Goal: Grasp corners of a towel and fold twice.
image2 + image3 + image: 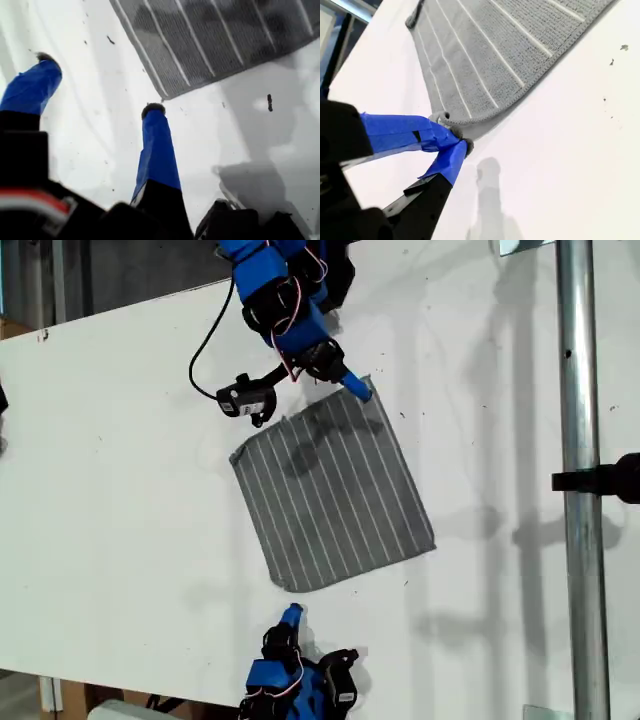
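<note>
The grey white-striped towel (335, 495) lies flat on the white table (120, 520), turned like a diamond. My second gripper (358, 390) reaches in from the exterior view's bottom edge. It is shut by the towel's near corner (445, 119), where a small loop shows beside the pinched blue fingertips (455, 145). My first gripper (291, 616) comes from the exterior view's top and stands open (100, 82). One of its fingertips (153, 108) sits just short of the towel's far corner (165, 95), apart from the cloth (215, 45).
A vertical metal pole (578, 480) with a black clamp (610, 480) runs down the exterior view's right. A black cable and a small black camera (245, 398) hang off the first arm beside the towel's upper edge.
</note>
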Motion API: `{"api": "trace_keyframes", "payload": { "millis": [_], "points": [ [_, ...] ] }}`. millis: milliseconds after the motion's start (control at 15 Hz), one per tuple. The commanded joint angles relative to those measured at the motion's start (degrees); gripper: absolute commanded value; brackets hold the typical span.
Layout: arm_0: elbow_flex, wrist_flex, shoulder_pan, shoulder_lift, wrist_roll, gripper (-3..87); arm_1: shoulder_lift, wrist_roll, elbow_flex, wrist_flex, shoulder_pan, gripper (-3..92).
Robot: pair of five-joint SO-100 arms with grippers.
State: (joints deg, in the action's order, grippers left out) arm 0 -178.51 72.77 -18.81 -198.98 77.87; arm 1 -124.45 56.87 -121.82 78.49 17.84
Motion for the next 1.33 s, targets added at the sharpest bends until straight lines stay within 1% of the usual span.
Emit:
{"api": "trace_keyframes", "payload": {
  "millis": [0, 267, 533, 733, 933, 1000, 1067, 1133, 1200, 1267],
  "points": [
    [-0.26, -0.97, -0.62, -0.35, 0.44, -2.1, 1.85, 0.53, -4.13, -3.60, -0.53, 33.0],
    [-0.26, -0.88, -0.53, -0.35, 0.70, -2.1, 4.83, 1.14, -8.17, -8.70, 1.05, 32.6],
    [-0.26, -0.88, -0.53, -0.35, 0.88, -2.1, 18.37, 1.32, -4.92, -14.15, 2.20, 32.2],
    [-0.26, -0.88, -0.53, -0.35, 0.88, -2.1, 29.62, 1.32, -0.26, -15.29, 0.79, 31.1],
    [-0.26, -0.79, -0.53, -0.35, 0.88, -2.0, 32.78, 0.79, 2.02, -15.64, -0.18, 28.1],
    [-0.26, -0.79, -0.53, -0.35, 0.88, -2.0, 32.87, 0.79, 2.02, -15.64, -0.35, 24.7],
    [-0.26, -0.79, -0.53, -0.35, 0.88, -2.0, 32.87, 0.88, 2.02, -15.73, -0.62, 10.9],
    [-0.26, -0.79, -0.53, -0.35, 0.88, -2.0, 32.61, 1.14, 2.02, -15.73, -0.62, 2.1],
    [-0.26, -0.79, -0.53, -0.35, 0.88, -2.0, 32.61, 0.79, 2.02, -15.91, -0.62, -0.1],
    [-0.26, -0.79, -0.62, -0.35, 0.88, -2.0, 32.52, 0.79, 2.02, -15.91, -0.35, -0.1]
  ]
}}
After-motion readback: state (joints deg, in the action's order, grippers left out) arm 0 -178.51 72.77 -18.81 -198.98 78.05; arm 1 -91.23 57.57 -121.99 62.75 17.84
